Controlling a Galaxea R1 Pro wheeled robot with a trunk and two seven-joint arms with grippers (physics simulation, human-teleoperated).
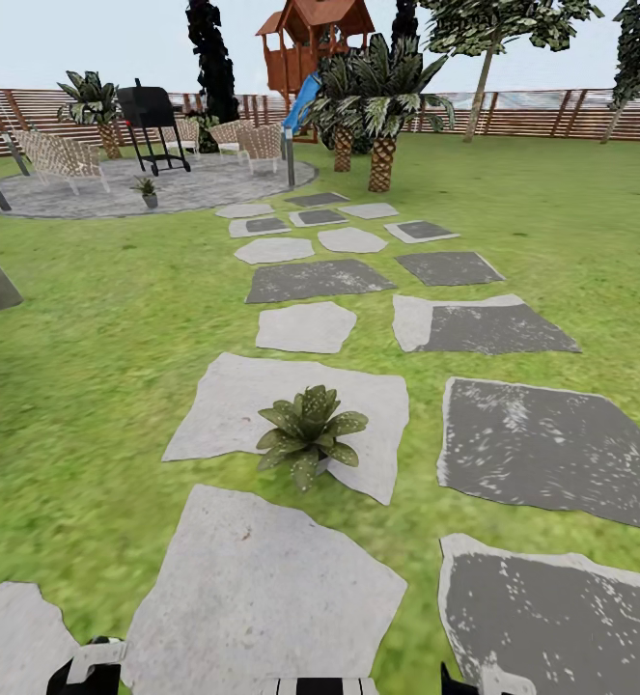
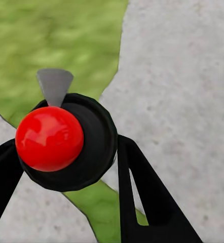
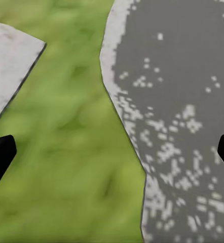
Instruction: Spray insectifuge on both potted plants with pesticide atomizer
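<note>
In the left wrist view the pesticide atomizer (image 2: 91, 147) is seen from above: a dark round body, a red ball on top and a grey nozzle. My left gripper (image 2: 66, 169) is shut on it, one black finger on each side, over a pale stepping stone. One potted plant (image 1: 308, 434) sits on a pale stone straight ahead of me in the garden. The other potted plant (image 1: 147, 189) stands far off on the round patio (image 1: 88, 198). My right gripper (image 3: 113, 154) hangs open over grass and a dark stone, with nothing in it.
Stepping stones (image 1: 315, 280) run across the lawn toward the patio, which holds a black grill (image 1: 151, 121) and chairs (image 1: 64, 159). Palm trees (image 1: 382, 106) and a wooden play tower (image 1: 315, 39) stand behind. A slat fence (image 1: 551, 111) closes the far side.
</note>
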